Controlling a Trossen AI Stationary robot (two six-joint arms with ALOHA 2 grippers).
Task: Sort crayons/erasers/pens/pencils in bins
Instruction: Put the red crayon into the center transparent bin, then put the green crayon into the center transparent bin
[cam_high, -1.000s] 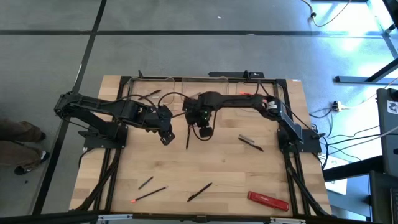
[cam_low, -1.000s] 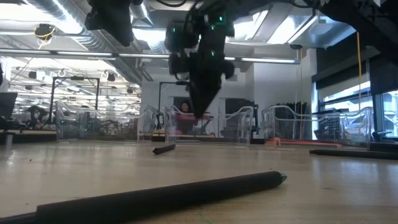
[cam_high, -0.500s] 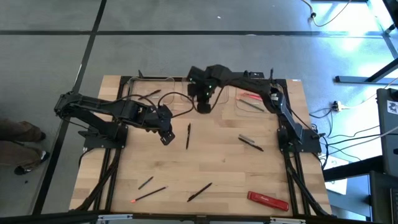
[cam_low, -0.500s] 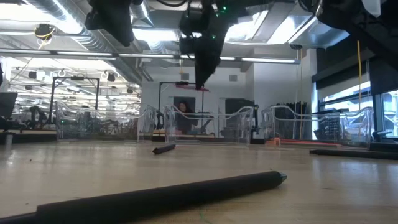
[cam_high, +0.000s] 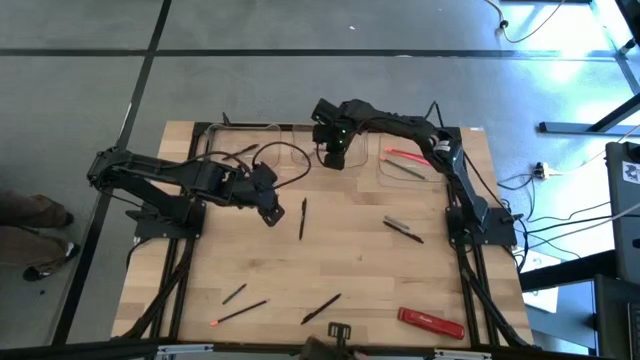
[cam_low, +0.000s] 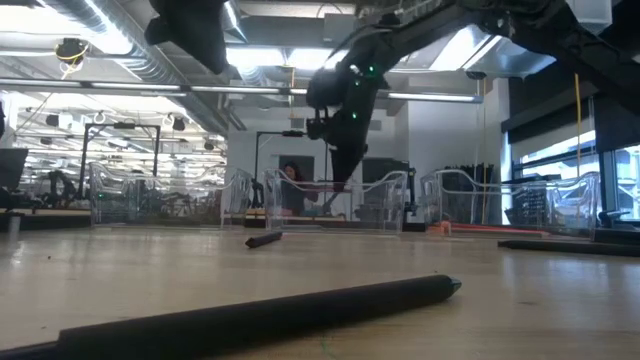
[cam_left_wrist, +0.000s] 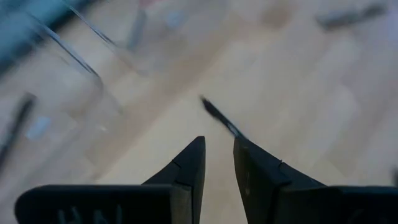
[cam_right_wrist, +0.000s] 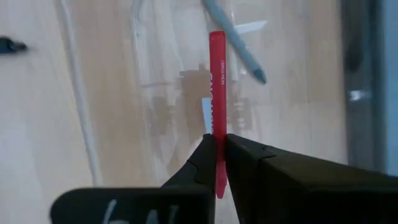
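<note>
A: Where's your right gripper and what's in it?

B: Over the bins at the table's far edge, pinching a red crayon — long axis straight out ahead of my fingers. Print on its barrel, partly readable.

A: Left?

B: Left gripper fingers slightly apart, empty — a black pen lies on the wooden table just ahead, angled away.

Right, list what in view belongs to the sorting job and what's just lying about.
Job: bins; loose black pens on the table; red stick in the right hand; flat red bar, maybe an eraser.
Lying about: floor cable; person beyond the table.
</note>
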